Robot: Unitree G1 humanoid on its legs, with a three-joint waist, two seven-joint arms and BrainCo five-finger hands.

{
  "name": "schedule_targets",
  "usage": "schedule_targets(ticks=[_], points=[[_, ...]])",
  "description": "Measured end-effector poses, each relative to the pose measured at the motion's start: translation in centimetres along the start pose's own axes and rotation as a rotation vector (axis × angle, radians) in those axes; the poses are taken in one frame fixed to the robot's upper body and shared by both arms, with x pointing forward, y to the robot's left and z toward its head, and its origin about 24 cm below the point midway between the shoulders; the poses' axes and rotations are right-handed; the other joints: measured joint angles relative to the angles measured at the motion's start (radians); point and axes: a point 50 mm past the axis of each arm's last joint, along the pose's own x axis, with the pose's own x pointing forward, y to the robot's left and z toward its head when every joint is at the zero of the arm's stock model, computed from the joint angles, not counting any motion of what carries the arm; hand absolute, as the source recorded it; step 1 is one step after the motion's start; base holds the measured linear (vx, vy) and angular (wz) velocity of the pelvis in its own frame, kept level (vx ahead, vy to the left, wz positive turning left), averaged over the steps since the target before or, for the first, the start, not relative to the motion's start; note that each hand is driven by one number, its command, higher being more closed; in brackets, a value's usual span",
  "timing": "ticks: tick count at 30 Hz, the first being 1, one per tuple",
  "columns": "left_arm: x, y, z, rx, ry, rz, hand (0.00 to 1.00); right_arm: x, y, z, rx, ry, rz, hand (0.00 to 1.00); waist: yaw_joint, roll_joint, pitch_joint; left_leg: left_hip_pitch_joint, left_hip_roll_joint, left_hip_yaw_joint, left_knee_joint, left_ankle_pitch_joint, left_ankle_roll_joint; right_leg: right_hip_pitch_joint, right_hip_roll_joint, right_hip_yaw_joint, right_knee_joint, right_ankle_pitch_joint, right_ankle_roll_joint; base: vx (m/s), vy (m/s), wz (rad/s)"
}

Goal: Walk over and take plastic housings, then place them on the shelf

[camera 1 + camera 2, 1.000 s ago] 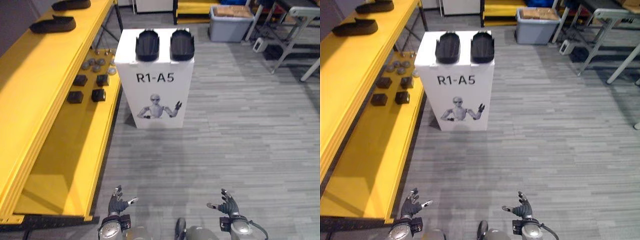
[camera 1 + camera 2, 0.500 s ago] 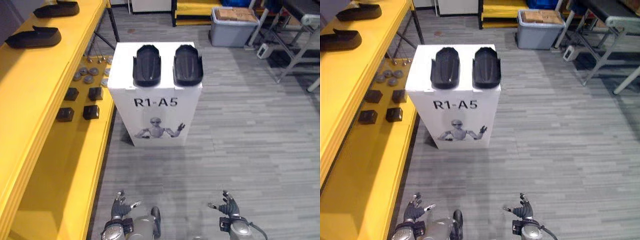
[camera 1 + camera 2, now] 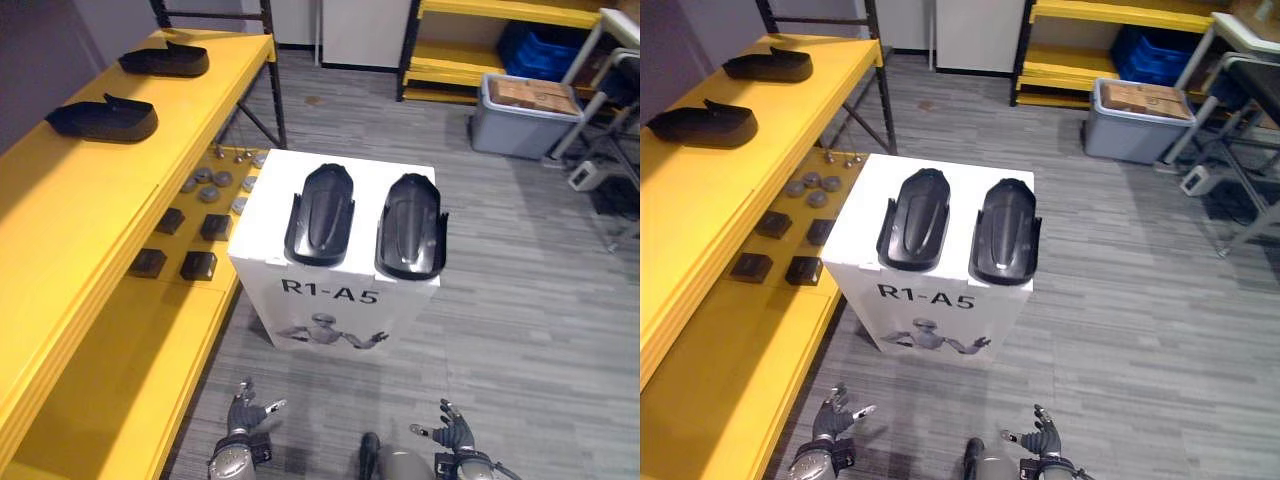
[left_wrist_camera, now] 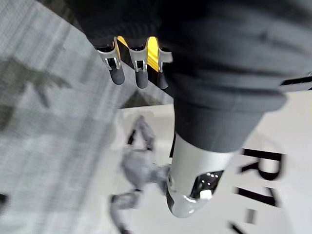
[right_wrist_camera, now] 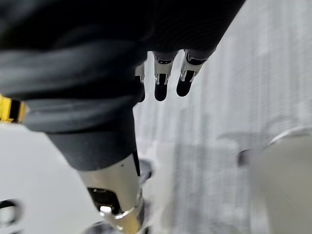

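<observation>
Nearer than a second ago, the robot stands close before the white box (image 3: pixel 335 305), where two black housings (image 3: pixel 320 215) lie side by side on top, untouched. Its left hand (image 3: pixel 243 412) and right hand (image 3: pixel 452 435) hang low, fingers spread, holding nothing. Two more housings (image 3: pixel 103 118) rest on the yellow shelf (image 3: pixel 60 230); the small grey parts (image 3: pixel 205 182) on the lower level are hard to make out.

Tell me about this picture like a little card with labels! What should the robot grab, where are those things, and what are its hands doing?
To take: left housing and right housing, both black, side by side on the white box
Already shelved: two more housings on top of the yellow shelf, at the robot's left
Lower level: small black blocks and grey discs
Left hand: open, empty, short of the box
Right hand: open, empty, short of the box
</observation>
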Motion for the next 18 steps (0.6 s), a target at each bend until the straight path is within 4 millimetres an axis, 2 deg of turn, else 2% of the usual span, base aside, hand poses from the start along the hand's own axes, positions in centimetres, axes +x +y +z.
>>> schedule_targets(ticks=[1,2,4,5,6,7,8,9,11,13,18], points=[[0.0,-0.3,0.0,-0.007,-0.001,-0.008,0.00,0.0,0.2,0.5,0.020,-0.018,-0.004,0.00,0.011,0.000,-0.002,-0.028,0.025,0.038,0.016,-0.030,-0.004,0.042,-0.001,-0.001,-0.026,0.000,-0.001,0.22,-0.056,-0.10],[0.0,-0.4,0.1,-0.011,-0.006,-0.010,0.00,0.1,0.1,0.7,0.022,-0.028,-0.005,0.00,0.013,-0.002,-0.002,-0.040,0.034,0.052,-0.005,-0.034,-0.005,0.057,-0.004,0.000,-0.035,0.000,-0.001,0.27,-0.019,-0.11],[-0.1,-0.4,0.3,-0.016,-0.016,-0.012,0.00,0.3,-0.1,1.1,0.042,-0.040,-0.023,0.00,0.014,-0.002,-0.003,-0.065,0.042,0.063,-0.128,-0.035,-0.004,0.088,-0.013,0.005,-0.056,0.001,0.000,0.22,0.056,-0.12],[0.0,-0.4,0.4,-0.017,-0.017,-0.010,0.00,0.3,-0.4,1.1,0.057,-0.038,-0.042,0.00,0.016,0.003,-0.006,-0.065,0.045,0.066,-0.257,-0.023,-0.004,0.092,-0.016,0.016,-0.056,0.002,0.004,0.20,0.169,-0.26],[-0.1,-0.5,0.3,-0.019,-0.016,-0.010,0.00,0.2,-0.7,0.9,0.064,-0.035,-0.056,0.00,0.015,0.017,-0.015,-0.061,0.045,0.064,-0.411,0.064,0.007,0.090,-0.010,0.023,-0.058,0.000,0.021,0.12,0.134,-0.26],[-0.1,-0.6,0.3,-0.023,-0.015,-0.012,0.00,0.2,-1.2,0.9,0.071,-0.034,-0.071,0.00,0.012,0.039,-0.025,-0.066,0.051,0.052,-0.464,0.137,0.003,0.091,0.001,0.026,-0.063,-0.007,0.033,0.19,0.231,-0.23],[0.0,-0.6,0.2,-0.019,-0.009,-0.012,0.00,0.1,-1.2,0.4,0.099,-0.014,-0.088,0.00,0.011,0.024,-0.028,-0.039,0.036,0.056,-0.503,0.118,-0.007,0.098,-0.008,0.042,-0.084,-0.017,0.051,0.15,0.196,-0.17],[0.1,-0.2,0.4,-0.007,-0.017,-0.007,0.00,0.0,-1.1,0.3,0.105,-0.010,-0.093,0.00,0.012,0.007,-0.029,-0.021,0.015,0.075,-0.534,0.124,0.001,0.098,-0.029,0.053,-0.095,-0.016,0.058,0.16,0.228,-0.25],[0.0,0.2,0.2,0.000,-0.009,0.003,0.00,-0.3,-1.2,-0.2,0.112,0.000,-0.100,0.00,0.016,0.001,-0.033,0.014,-0.002,0.109,-0.564,0.125,0.002,0.105,-0.048,0.073,-0.096,-0.019,0.063,0.06,0.140,-0.37],[-0.2,0.7,-0.2,0.009,0.003,0.015,0.00,-0.5,-1.3,0.2,0.117,-0.024,-0.109,0.00,0.017,-0.001,-0.035,0.045,-0.016,0.135,-0.596,0.129,0.009,0.118,-0.058,0.086,-0.113,-0.021,0.077,0.03,0.094,-0.35],[-0.8,1.8,-1.1,0.031,0.030,0.029,0.00,-1.4,-3.0,2.5,0.134,-0.149,-0.179,0.00,0.009,-0.002,-0.042,0.096,-0.022,0.164,-0.682,0.163,0.004,0.114,-0.054,0.108,-0.125,-0.025,0.085,0.00,0.011,-0.14]])
